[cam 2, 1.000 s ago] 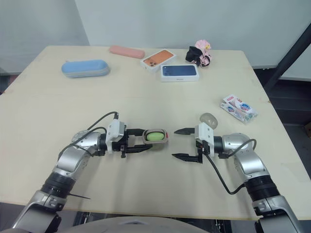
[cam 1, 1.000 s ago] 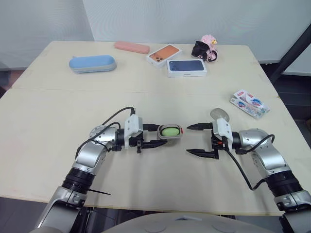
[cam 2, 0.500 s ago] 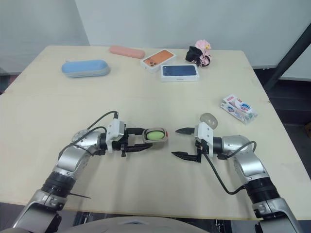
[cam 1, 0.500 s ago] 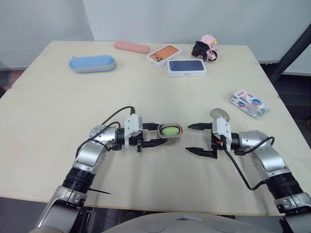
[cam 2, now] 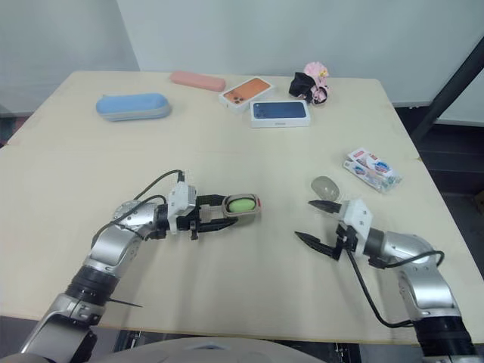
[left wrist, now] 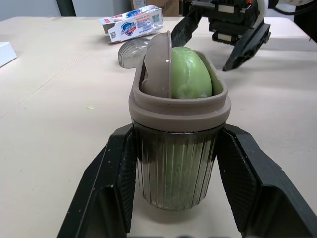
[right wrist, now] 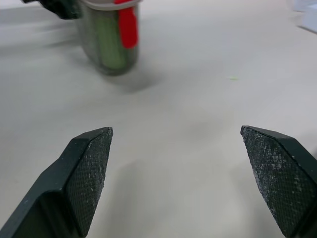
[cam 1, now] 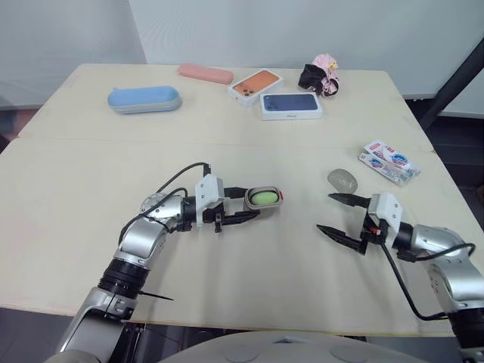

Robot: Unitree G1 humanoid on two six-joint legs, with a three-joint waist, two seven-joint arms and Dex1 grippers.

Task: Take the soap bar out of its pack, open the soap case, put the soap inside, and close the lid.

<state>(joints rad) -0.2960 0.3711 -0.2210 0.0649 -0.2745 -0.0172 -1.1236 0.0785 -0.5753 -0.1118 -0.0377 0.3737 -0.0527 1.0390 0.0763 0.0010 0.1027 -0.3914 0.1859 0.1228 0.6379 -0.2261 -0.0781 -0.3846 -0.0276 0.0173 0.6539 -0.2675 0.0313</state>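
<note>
Now | one soap (cam 1: pixel 262 199) | one soap case (cam 1: pixel 277 196) | one lid (cam 1: pixel 342 180) | one pack (cam 1: pixel 389 162)

Far on table (cam 1: pixel 76 174): blue case (cam 1: pixel 144 99), pink case (cam 1: pixel 205 73), orange box (cam 1: pixel 255 85) beside dark-blue box (cam 1: pixel 290 105), pink doll (cam 1: pixel 319 76).

Lighting: bright, even and diffuse, from above. The table (cam 1: pixel 249 144) is uniformly lit, without glare. The case (right wrist: pixel 110 34) casts a faint, soft-edged shadow beside its base. In the right wrist view the case is out of focus. In the left wrist view the case is crisp; the pack (left wrist: pixel 131 25) behind it is slightly soft.
</note>
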